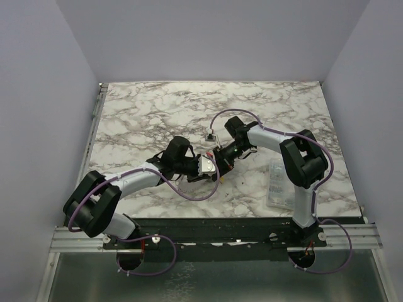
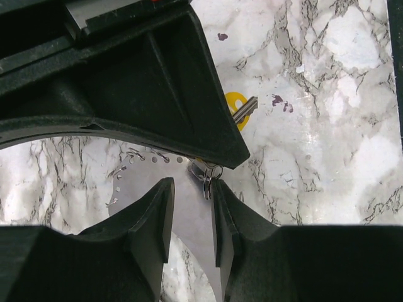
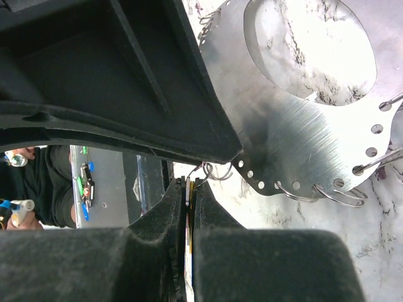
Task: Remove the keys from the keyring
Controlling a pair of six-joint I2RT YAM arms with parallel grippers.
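**Keyring** (image 3: 302, 138): flat grey hoop with a holed rim, at mid-table (image 2: 327, 75) between the two grippers.

**Left gripper** (image 2: 192, 187): fingers apart, with the hoop's band showing in the gap. Whether they pinch it cannot be told.

**Right gripper** (image 3: 189, 184): fingers pressed together on a thin gold-edged piece (image 3: 187, 192), judged to be a key. A small split ring (image 3: 205, 168) links it to the rim. The piece is seen edge-on, its long axis along the fingers and its ringed end toward the hoop.

**Yellow-headed key** (image 2: 240, 108): in the right gripper's fingers, off the table. Its blade points up-right in the left wrist view. Any link to the hoop is hidden.

**Progress, judged**: partway at most — the held piece is not yet off. The other rim rings in view carry no keys.
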